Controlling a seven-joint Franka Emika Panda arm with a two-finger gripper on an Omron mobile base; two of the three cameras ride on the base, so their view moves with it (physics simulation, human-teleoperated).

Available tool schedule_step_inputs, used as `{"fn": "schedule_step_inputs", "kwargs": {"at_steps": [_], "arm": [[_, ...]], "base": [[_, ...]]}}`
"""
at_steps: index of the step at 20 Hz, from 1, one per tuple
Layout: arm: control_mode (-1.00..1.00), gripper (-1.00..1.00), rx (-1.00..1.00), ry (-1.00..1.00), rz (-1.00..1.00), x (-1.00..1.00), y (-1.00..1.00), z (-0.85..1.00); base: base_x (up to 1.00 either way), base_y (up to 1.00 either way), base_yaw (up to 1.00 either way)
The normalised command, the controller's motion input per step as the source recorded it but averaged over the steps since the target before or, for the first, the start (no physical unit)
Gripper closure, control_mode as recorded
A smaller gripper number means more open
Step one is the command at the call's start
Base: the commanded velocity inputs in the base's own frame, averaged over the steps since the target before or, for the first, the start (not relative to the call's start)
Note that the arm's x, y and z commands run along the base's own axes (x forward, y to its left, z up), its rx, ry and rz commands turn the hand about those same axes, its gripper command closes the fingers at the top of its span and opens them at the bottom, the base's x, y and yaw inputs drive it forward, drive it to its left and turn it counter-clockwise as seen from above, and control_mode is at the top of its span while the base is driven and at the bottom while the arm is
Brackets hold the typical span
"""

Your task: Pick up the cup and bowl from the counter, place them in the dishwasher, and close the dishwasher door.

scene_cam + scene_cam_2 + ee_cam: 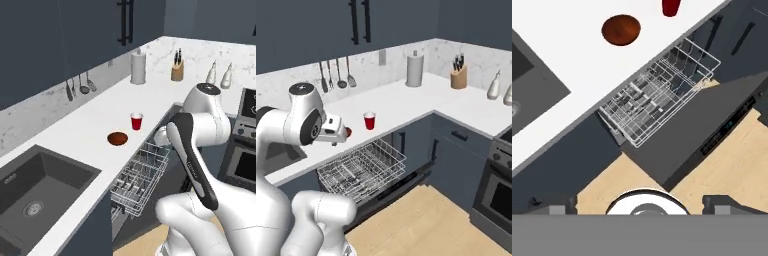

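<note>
The red cup [136, 121] stands upright on the white counter [90, 125], a little behind the dark reddish-brown bowl [117, 139]. Both sit near the counter's front edge, above the dishwasher. The dishwasher door [697, 135] lies folded down and the white wire rack [140, 177] is pulled out over it with nothing in it. My gripper [641, 209] hangs high above the floor in front of the open door, looking down. Its fingertips [554, 207] are spread wide, open, with nothing between them. In the hand view the bowl [621, 29] and the cup [671, 7] show at the top.
A dark sink [35, 195] is set into the counter left of the bowl. A grey canister [138, 67], a knife block [177, 70] and two bottles [212, 75] stand at the back corner. The steel oven [245, 150] is to the right. Wooden floor [426, 220] lies beyond the door.
</note>
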Motion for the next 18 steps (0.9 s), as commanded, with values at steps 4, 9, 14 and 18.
{"fn": "schedule_step_inputs", "kwargs": {"at_steps": [4, 9, 14, 18], "arm": [[1.0, -1.0, 0.0, 0.0, 0.0, 0.0, 0.0, 0.0], [1.0, -1.0, 0.0, 0.0, 0.0, 0.0, 0.0, 0.0], [1.0, -1.0, 0.0, 0.0, 0.0, 0.0, 0.0, 0.0], [1.0, -1.0, 0.0, 0.0, 0.0, 0.0, 0.0, 0.0]], "base": [[-0.84, 1.0, -0.3], [0.24, 0.59, -0.01], [0.86, 0.3, 0.0], [0.56, -0.67, 0.04]]}}
